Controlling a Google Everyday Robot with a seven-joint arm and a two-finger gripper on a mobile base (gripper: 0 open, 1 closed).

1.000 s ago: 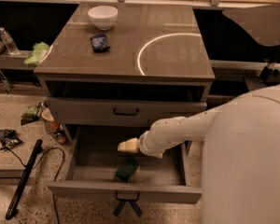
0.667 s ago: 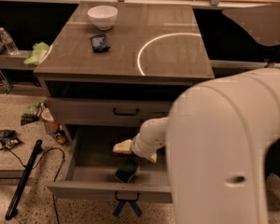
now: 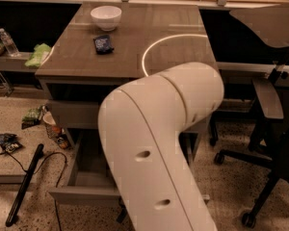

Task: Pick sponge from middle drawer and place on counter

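Side shelf: at the far left of the frame we see a water bottle and a light green cloth. Both are off the table and are no part of our job.
Floor: wrappers and a black stick lie at lower left, near the cabinet but apart from it.
Table: the glossy grey-brown top fills the upper middle. It carries a white bowl and a dark blue packet on its left part. The bright curved line is on the right part, where the bare surface suits a set-down.
Middle drawer: it stands pulled out at lower left, we judge so that the arm can reach down into it. Only its left end shows.
Sponge: we cannot see it. We judge it is in the part of the drawer that the arm covers.
Arm: the big white link crosses the centre of the frame, close to the camera, and bends down toward the drawer.
Tool: it is hidden behind the arm, likely low in the drawer. We cannot tell whether it is apart, together or clamped on anything.
Chair: a dark office chair stands at the right, well apart from the drawer.
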